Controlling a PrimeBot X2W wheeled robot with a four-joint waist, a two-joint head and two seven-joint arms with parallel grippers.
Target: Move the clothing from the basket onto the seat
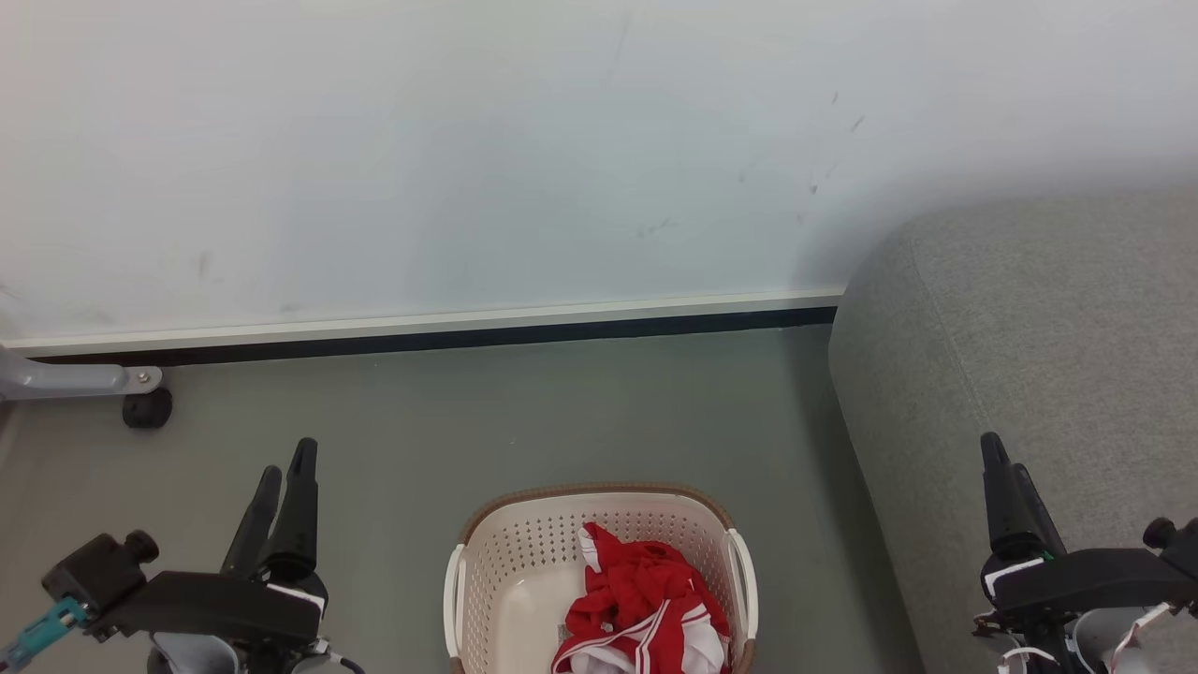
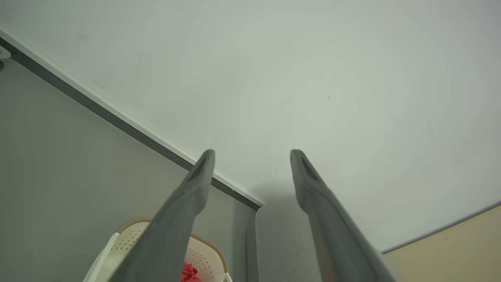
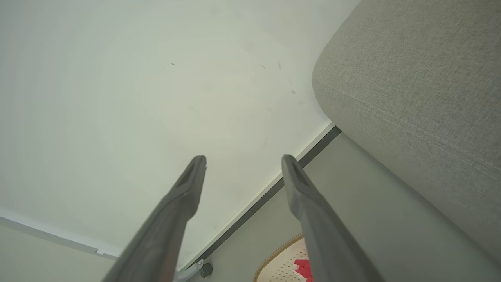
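Red clothing (image 1: 646, 604) with white stripes lies crumpled in the right half of the cream basket (image 1: 496, 571), which stands on the floor at the bottom centre of the head view. A corner of the basket (image 2: 129, 239) and a bit of red clothing (image 2: 189, 273) show low in the left wrist view. The right wrist view catches the basket (image 3: 280, 264) and the clothing (image 3: 303, 268) too. The grey seat (image 1: 1029, 356) rises at the right. My left gripper (image 1: 288, 466) stands open left of the basket, empty. My right gripper (image 1: 1003, 454) is open in front of the seat.
A white wall with a dark skirting strip (image 1: 421, 339) runs behind the basket. A grey metal leg with a black caster (image 1: 147, 408) stands at the far left by the wall. Grey-green floor (image 1: 562, 412) lies between the wall, basket and seat.
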